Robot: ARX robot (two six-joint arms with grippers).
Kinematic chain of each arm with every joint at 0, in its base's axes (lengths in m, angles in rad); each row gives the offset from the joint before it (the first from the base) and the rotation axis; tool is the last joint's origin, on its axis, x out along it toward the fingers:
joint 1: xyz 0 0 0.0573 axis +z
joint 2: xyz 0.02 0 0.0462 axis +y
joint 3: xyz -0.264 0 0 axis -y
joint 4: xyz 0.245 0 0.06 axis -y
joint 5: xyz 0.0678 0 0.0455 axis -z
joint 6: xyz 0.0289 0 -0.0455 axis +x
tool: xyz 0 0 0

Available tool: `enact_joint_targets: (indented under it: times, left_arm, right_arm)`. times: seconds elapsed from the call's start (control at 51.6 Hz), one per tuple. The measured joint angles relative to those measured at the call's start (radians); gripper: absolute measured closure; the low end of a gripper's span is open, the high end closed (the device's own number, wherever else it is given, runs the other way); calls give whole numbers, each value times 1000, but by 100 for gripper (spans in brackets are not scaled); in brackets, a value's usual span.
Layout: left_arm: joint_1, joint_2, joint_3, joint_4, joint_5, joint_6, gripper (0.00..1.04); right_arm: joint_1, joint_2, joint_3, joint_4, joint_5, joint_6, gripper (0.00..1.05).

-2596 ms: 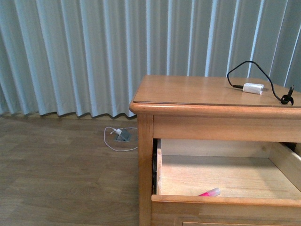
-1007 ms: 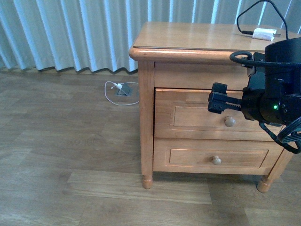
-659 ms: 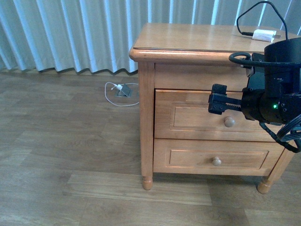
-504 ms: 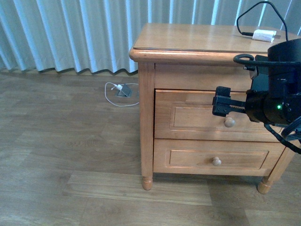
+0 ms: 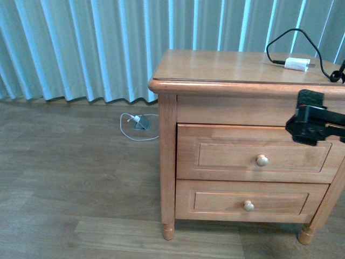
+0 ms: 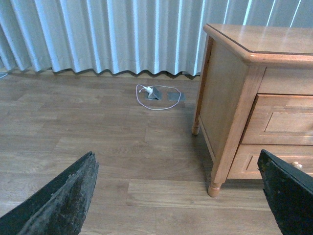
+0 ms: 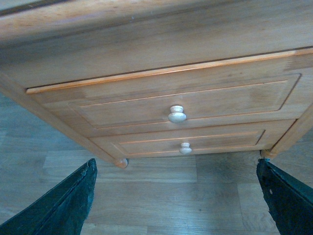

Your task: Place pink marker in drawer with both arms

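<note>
The top drawer (image 5: 226, 154) of the honey-coloured nightstand is shut, with its round knob (image 5: 262, 160) facing me. The pink marker is hidden from every view. My right gripper (image 5: 296, 127) shows as a black block at the right edge of the front view, in front of the drawer's right end and apart from the knob. In the right wrist view my right gripper (image 7: 178, 205) is open and empty, facing the drawer (image 7: 220, 103) from the front and above. My left gripper (image 6: 176, 196) is open and empty over the floor, left of the nightstand (image 6: 230, 98).
A white charger block (image 5: 295, 63) with a black cable lies on the nightstand top. A lower drawer (image 5: 248, 202) is shut too. A white cable and a grey floor socket (image 5: 141, 123) lie by the curtain. Wooden floor spreads to the left.
The drawer, open earlier with the pink marker inside, is shut. My right arm has drawn back from in front of the knob to the right edge of the view.
</note>
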Motion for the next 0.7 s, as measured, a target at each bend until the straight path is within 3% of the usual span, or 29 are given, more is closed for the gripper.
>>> enact_joint_targets:
  times: [0.407,0.659,0.697]
  left_arm:
    - [0,0,0,0,0,0,6]
    - [0,0,0,0,0,0,6]
    - [0,0,0,0,0,0,6]
  right_arm:
    - [90,-745,-237,-380,-27,10,8]
    - [91,-819,-244,-399,-26,11,8]
    - [105,-826,-280,-317,52,-23,13]
